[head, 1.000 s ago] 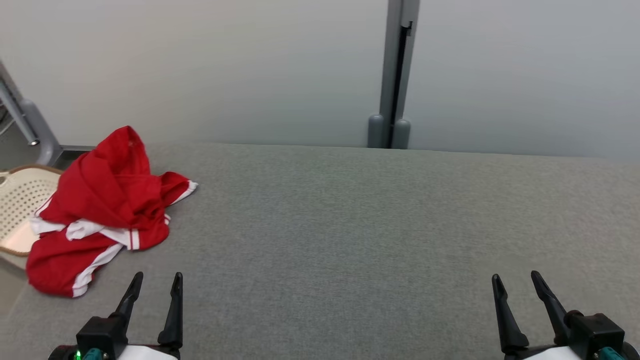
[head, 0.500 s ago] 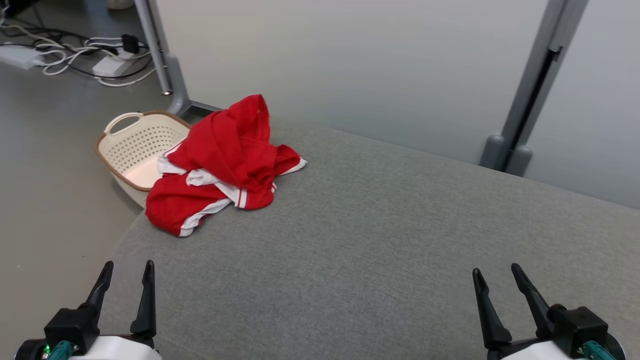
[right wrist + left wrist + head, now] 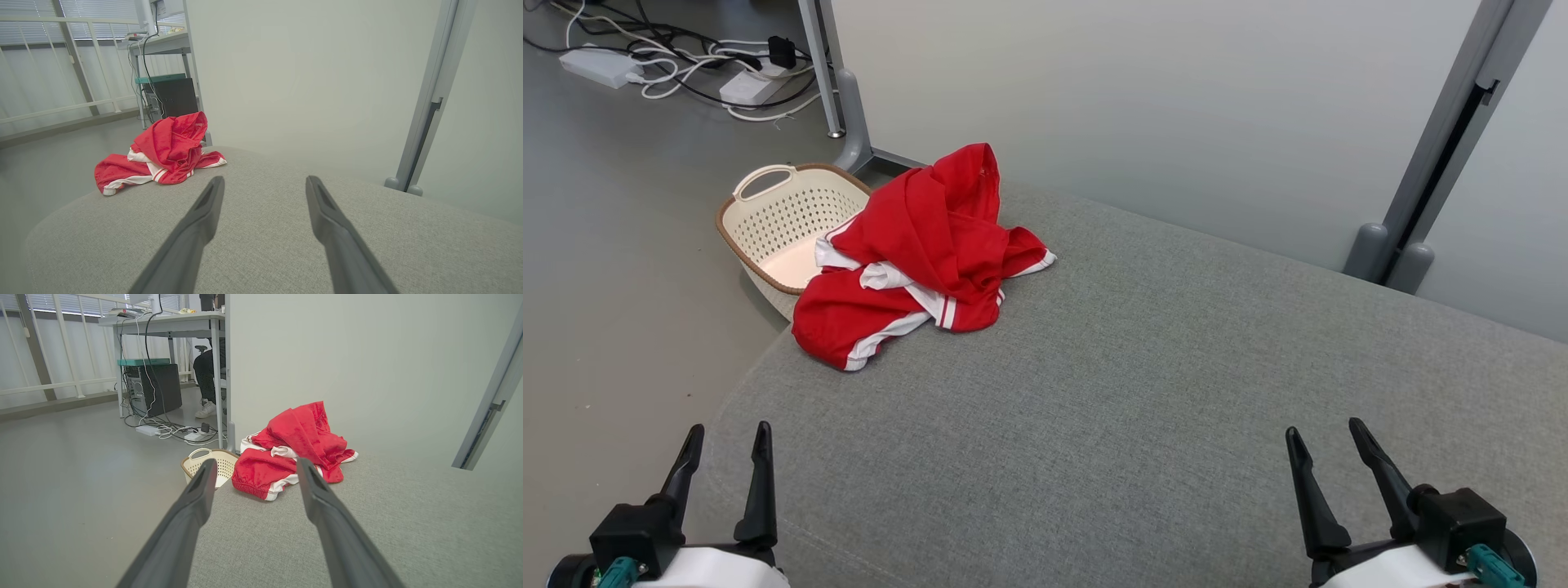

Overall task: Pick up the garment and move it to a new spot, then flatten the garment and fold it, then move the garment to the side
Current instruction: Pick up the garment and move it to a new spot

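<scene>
A red garment with white trim [image 3: 915, 253] lies crumpled in a heap at the far left corner of the grey padded table [image 3: 1143, 392]. It also appears in the left wrist view [image 3: 294, 451] and the right wrist view [image 3: 163, 153]. My left gripper [image 3: 727, 433] is open at the lower left, well short of the garment, with nothing between its fingers. My right gripper [image 3: 1327, 437] is open at the lower right over bare table, far from the garment. From its wrist camera the left gripper [image 3: 255, 465] points toward the heap, while the right gripper [image 3: 263, 181] points past it.
A cream perforated basket [image 3: 784, 224] stands on the floor just beyond the table's left corner, partly under the garment. Power strips and cables [image 3: 686, 69] lie on the floor at the far left. A grey partition wall [image 3: 1143, 114] with a post [image 3: 1437, 155] runs behind the table.
The head camera has turned left, so the whole scene has shifted right and the basket and floor cables have come into view. The garment lies as before and both grippers stay open.
</scene>
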